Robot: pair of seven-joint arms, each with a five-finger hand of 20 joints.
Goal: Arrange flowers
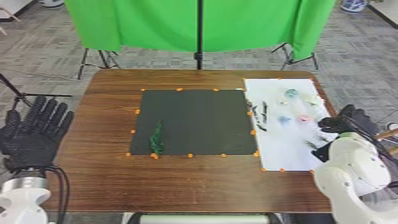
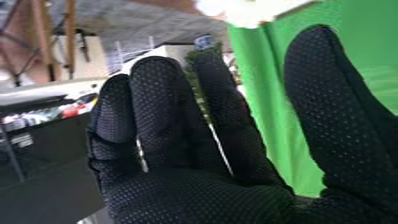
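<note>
At tbl R | R hand (image 1: 351,119) spread, wrist vw | head vw: L hand (image 1: 34,142) likewise; sprig (image 1: 157,139)

Table (image 1: 178,192): mat (image 1: 200,120) at the middle, sheet (image 1: 282,150) just beside it on the right. On the mat: one sprig (image 1: 156,137), in the near left part. On the sheet: stems (image 1: 263,112) along the left edge, flowers (image 1: 305,119) to their right. Around the mat's edges: markers (image 1: 180,89). Left of the mat, well apart: left hand (image 1: 34,137). At the sheet's right edge: right hand (image 1: 345,121). Behind the table: curtain (image 1: 151,25).
</note>
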